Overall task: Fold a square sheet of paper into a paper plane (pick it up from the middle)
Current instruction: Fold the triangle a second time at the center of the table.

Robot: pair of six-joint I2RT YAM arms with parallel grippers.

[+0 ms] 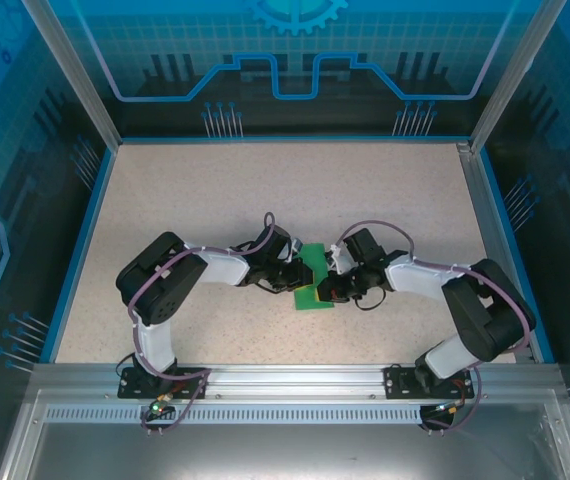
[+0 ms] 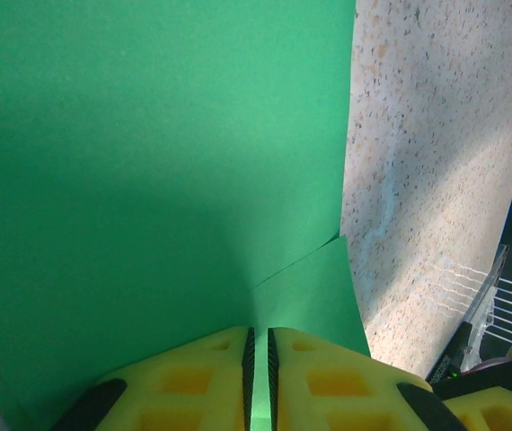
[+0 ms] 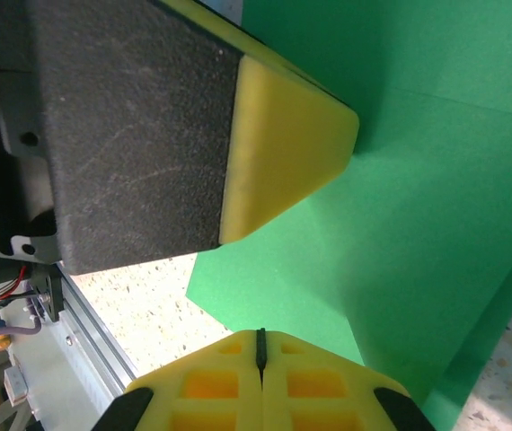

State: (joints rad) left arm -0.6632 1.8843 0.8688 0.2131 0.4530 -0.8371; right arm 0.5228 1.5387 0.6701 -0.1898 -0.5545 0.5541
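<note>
The far wall panel (image 1: 165,60) carries a printed blue gear emblem (image 1: 295,12) and angular circuit-like lines, with no words legible. The table (image 1: 165,200) is a beige speckled surface edged in blue, closed in by translucent blue side walls, with an aluminium rail (image 1: 295,380) along its near edge where both arm bases are bolted. Purple cables (image 1: 375,225) loop over the arms.

The green sheet of paper (image 1: 315,295) lies near the middle of the table, between the two wrists, which cover much of it from above. In the left wrist view the sheet (image 2: 148,162) shows a crease and a raised flap. The left gripper (image 2: 258,330) is part open over that flap, a green sliver showing between its yellow fingers (image 2: 193,377).

The right gripper (image 3: 260,332) is clenched tight, its tips meeting at the sheet's (image 3: 418,197) near edge. Whether it pinches the paper I cannot tell. A finger of the left gripper (image 3: 283,135) presses close over the sheet just beyond.
</note>
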